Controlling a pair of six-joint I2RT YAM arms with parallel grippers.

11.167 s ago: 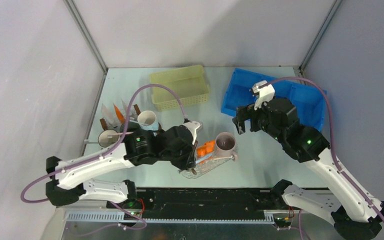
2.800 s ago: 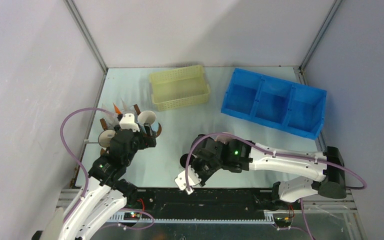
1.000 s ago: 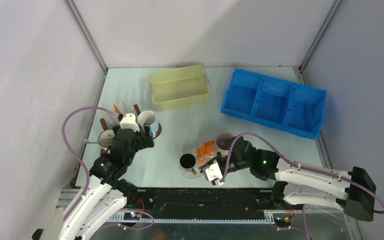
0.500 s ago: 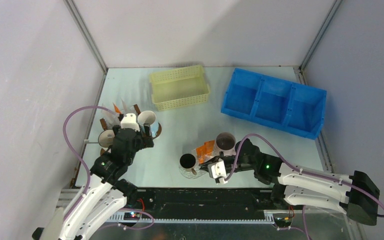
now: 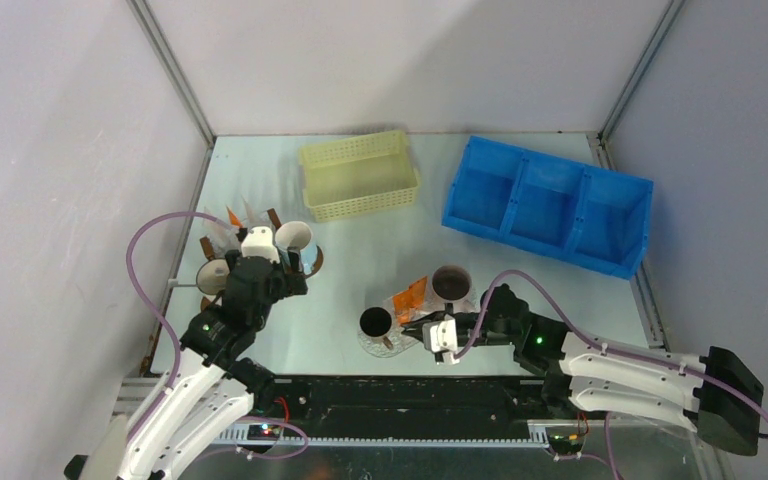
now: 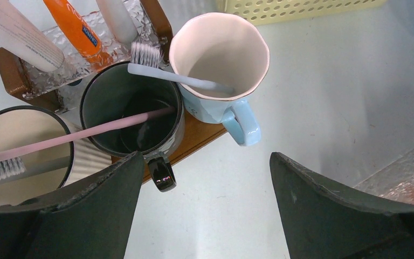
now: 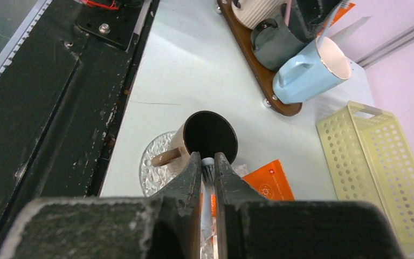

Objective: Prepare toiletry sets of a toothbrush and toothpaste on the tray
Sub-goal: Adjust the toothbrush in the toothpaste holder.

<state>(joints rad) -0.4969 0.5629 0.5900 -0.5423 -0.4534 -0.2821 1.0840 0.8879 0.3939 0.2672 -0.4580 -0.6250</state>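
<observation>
A pale toothbrush (image 7: 208, 171) is pinched between the nearly pressed-together fingers of the right end effector (image 7: 207, 159), its bristled head pointing away from the wrist. The head is held just beside the near rim of a black-lined mug (image 7: 207, 136); whether it touches the rim cannot be told. That mug stands on a clear glass tray (image 7: 152, 175), its handle turned toward the arm bases. An orange packet (image 7: 264, 184) lies flat just beside the mug, on its far side in the overhead view, and a brown mug (image 5: 450, 283) is seen near the packet. The right arm is stretched low along the near edge of the bench (image 5: 360, 260). On the left of the bench a wooden tray (image 6: 195, 137) carries three more mugs: a blue mug (image 6: 221, 54) with a grey toothbrush (image 6: 178, 77) leaning in it, a dark green mug (image 6: 132, 110) with a pink toothbrush (image 6: 86, 133), and a cream ribbed mug (image 6: 21, 143) at the edge of the left wrist view. Behind them a glass rack (image 6: 81, 62) holds an upright orange tube and white ones. The left end effector (image 6: 205, 162) is held above these mugs with its fingers spread wide and nothing between them. A yellow basket (image 5: 360, 175) and a blue bin (image 5: 550, 205) are placed at the far side.
</observation>
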